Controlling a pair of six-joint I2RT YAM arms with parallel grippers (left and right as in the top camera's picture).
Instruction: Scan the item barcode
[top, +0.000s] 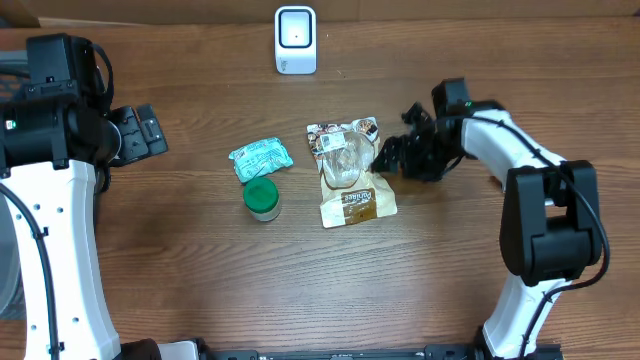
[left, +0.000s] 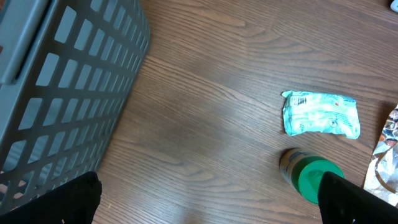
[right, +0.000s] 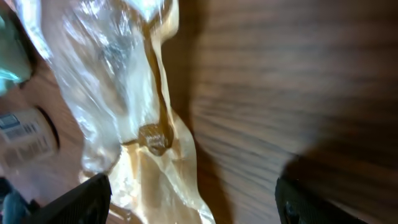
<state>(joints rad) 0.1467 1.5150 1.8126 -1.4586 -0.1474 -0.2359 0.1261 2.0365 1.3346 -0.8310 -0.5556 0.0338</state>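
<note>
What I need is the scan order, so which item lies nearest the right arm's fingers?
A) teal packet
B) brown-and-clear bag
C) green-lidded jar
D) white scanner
B: the brown-and-clear bag lies just beside the right arm's fingers; the teal packet and green-lidded jar lie farther left.

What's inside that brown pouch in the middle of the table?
The brown pouch shows only crinkled, shiny plastic through its clear window; no contents can be made out. Its printed lower part is opaque, hiding the rest.
</note>
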